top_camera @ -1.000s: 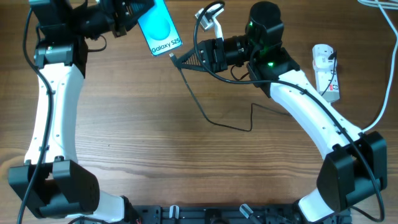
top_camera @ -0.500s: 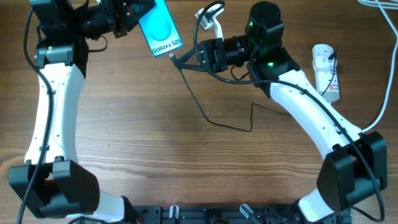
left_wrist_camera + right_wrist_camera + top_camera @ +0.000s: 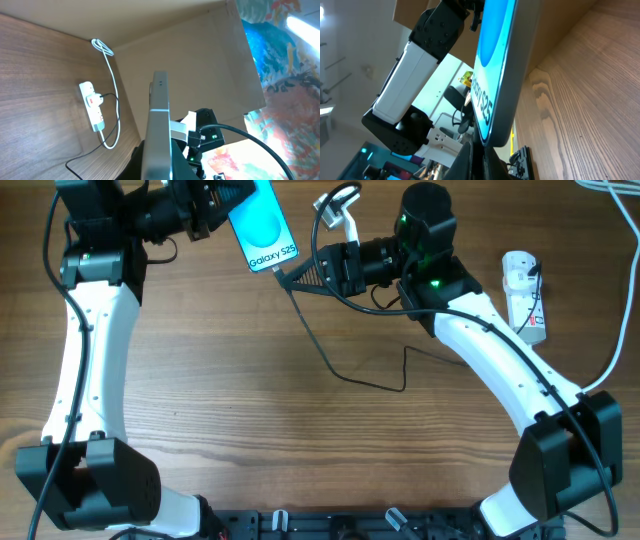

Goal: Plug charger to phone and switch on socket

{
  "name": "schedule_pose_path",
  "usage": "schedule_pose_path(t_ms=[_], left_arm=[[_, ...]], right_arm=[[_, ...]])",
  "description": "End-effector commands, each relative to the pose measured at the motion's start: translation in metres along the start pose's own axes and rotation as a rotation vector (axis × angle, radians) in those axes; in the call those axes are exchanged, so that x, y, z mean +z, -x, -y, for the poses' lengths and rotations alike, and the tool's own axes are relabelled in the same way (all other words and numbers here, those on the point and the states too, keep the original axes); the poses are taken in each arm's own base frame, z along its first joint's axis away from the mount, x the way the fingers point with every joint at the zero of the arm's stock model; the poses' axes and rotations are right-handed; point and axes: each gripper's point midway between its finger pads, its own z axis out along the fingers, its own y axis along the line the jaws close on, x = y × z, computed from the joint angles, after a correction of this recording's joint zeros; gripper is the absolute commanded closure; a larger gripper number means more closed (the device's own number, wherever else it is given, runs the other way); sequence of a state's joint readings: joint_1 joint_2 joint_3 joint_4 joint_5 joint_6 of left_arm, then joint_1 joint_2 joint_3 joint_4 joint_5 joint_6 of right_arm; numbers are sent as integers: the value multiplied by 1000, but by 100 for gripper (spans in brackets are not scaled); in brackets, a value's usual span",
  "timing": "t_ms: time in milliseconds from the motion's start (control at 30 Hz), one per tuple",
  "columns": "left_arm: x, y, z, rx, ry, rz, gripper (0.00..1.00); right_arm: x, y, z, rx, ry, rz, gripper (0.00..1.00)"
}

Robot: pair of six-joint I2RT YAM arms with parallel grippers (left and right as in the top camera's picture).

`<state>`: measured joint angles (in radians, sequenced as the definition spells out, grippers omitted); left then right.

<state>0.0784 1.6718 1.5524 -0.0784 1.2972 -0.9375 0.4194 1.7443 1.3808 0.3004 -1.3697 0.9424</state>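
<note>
Overhead I count one phone (image 3: 262,222), clamped in my left gripper (image 3: 222,198), one charger (image 3: 404,370) whose tip my right gripper (image 3: 287,276) pinches at the phone's lower edge, and one socket (image 3: 524,295) well right of the phone, with broad table (image 3: 230,430) wood open below. Left wrist: the phone stands edge-on, the socket beyond it. Right wrist: the phone's lower edge looms just above my fingers.

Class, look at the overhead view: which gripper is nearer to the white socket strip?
Right. The right gripper is at the phone's lower edge, a stretch across the table from the socket. The left gripper, clamping the phone's other end, lies farther away.
</note>
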Motion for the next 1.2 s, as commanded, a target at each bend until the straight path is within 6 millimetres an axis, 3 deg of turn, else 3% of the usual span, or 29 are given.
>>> schedule_pose_path(t_ms=[0, 367, 700, 933, 1167], left_arm=[[1, -6, 6, 27, -24, -33, 96], [1, -6, 7, 27, -24, -35, 96], [30, -21, 12, 61, -31, -71, 96], [33, -31, 2, 33, -8, -98, 96], [47, -44, 6, 50, -20, -137, 96]], right_arm=[[-6, 6, -4, -18, 1, 7, 96], [-13, 10, -2, -12, -8, 22, 96], [-13, 12, -4, -20, -8, 31, 96], [-13, 20, -13, -46, 4, 54, 96], [-14, 26, -14, -53, -3, 81, 96]])
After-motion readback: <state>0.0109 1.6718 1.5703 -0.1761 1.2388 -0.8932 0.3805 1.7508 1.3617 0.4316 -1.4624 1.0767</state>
